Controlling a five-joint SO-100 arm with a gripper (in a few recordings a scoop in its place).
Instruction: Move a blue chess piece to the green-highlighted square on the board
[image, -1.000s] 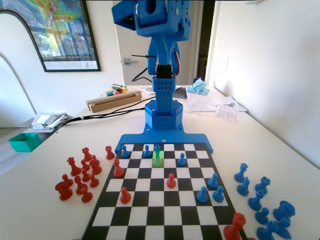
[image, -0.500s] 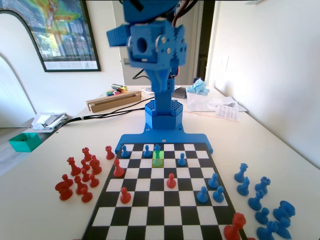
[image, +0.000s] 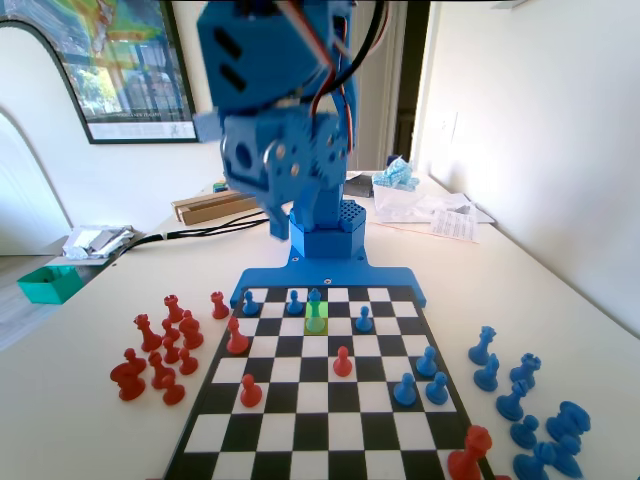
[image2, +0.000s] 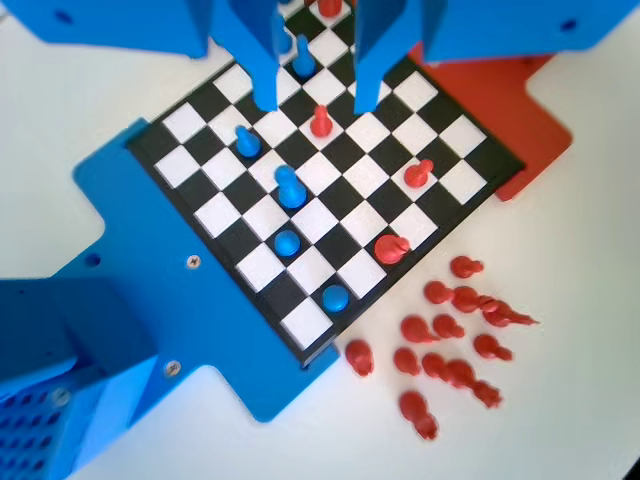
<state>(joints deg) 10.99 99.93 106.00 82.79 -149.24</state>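
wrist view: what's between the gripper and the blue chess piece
In the wrist view, a red pawn stands just below the open gripper, towards the blue chess piece; other pieces stand around it.

From my screen I see a pale cream bench (image: 90, 400) in bright daylight, white walls (image: 540, 130) around it, a black-framed colourful poster (image: 120, 65) at the fixed view's left, a teal bin (image: 50, 283) at the bench's left edge, and papers (image: 450, 215) and a cardboard box (image: 225, 203) at the far end.
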